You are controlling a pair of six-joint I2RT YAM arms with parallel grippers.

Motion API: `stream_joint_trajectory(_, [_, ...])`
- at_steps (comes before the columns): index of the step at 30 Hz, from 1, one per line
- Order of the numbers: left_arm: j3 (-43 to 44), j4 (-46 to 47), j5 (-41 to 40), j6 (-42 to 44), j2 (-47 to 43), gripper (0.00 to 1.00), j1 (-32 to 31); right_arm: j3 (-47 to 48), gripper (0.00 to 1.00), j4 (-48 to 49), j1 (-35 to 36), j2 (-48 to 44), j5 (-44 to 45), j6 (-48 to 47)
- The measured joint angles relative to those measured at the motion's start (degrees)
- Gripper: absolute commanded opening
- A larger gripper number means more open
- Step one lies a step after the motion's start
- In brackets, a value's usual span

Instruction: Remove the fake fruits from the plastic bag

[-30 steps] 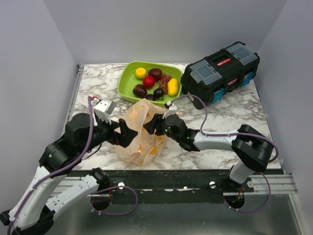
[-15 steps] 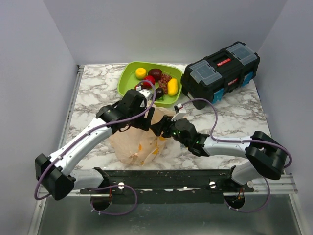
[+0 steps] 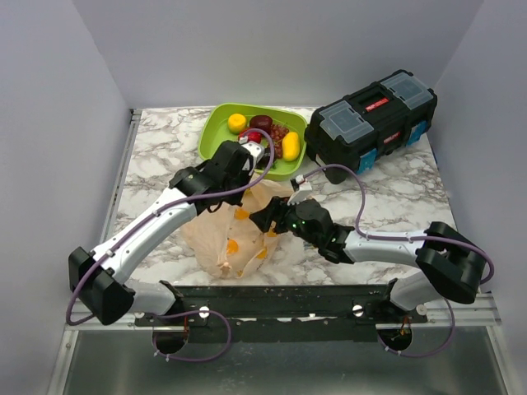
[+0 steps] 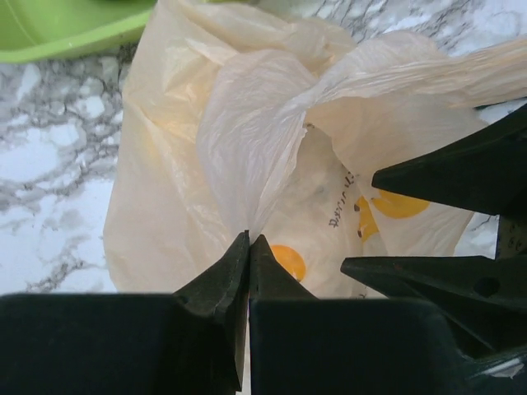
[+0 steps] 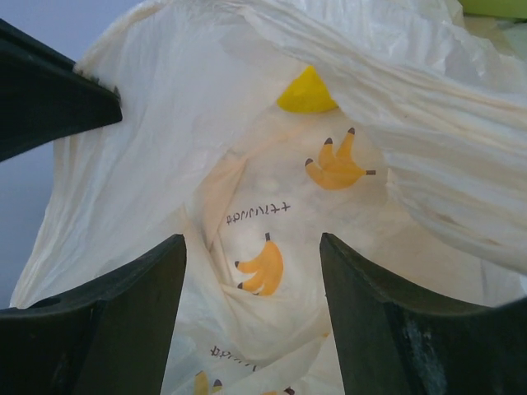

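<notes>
The plastic bag (image 3: pixel 235 243) lies crumpled on the marble between my two arms, pale orange with printed bananas. My left gripper (image 3: pixel 235 188) comes down on its far end, and in the left wrist view the left gripper (image 4: pixel 249 239) is shut on a fold of the plastic bag (image 4: pixel 247 148). My right gripper (image 3: pixel 258 220) is at the bag's right side. In its own view the right gripper (image 5: pixel 251 247) stands open inside the bag's mouth (image 5: pixel 272 197). Several fake fruits (image 3: pixel 280 138) lie in the lime-green tray (image 3: pixel 212 140). I cannot make out a fruit inside the bag.
A black toolbox (image 3: pixel 370 119) with grey lids stands at the back right, close to the tray. The left arm's upper link partly covers the tray's near side. The tray's rim (image 4: pixel 66 29) shows just beyond the bag. Grey walls enclose the table on three sides.
The left arm swung from the bag's near left down onto its far end, and its jaws went from wide open to shut. The right gripper opened a little wider at the bag's mouth.
</notes>
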Motion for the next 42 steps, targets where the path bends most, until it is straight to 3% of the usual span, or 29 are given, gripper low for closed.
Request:
stream_joint_trajectory(6, [-6.88, 6.91, 2.62, 4.55, -10.88, 0.0, 0.0, 1.11, 0.63, -0.26, 1.2, -0.02, -3.04, -3.21])
stream_joint_trajectory(11, [-12.17, 12.35, 6.14, 6.12, -18.95, 0.0, 0.0, 4.7, 0.6, 0.48, 6.73, 1.01, -2.19, -6.34])
stream_joint_trajectory(17, [-13.66, 13.73, 7.76, 6.32, -18.75, 0.0, 0.0, 5.29, 0.67, 2.73, 10.78, 1.44, 4.2, -7.8])
stream_joint_trajectory(24, [-13.92, 14.08, 8.13, 6.05, -18.88, 0.0, 0.0, 5.6, 0.62, 1.73, 10.51, 0.46, 10.56, -8.7])
stream_joint_trajectory(33, [-14.08, 15.67, 12.35, 5.42, -20.33, 0.0, 0.0, 9.68, 0.57, 2.19, 10.54, 11.32, 14.88, -3.13])
stream_joint_trajectory(42, [-16.13, 18.64, 19.5, 5.29, -25.38, 0.0, 0.0, 11.8, 0.6, 2.6, 9.2, 19.76, 22.38, 7.82])
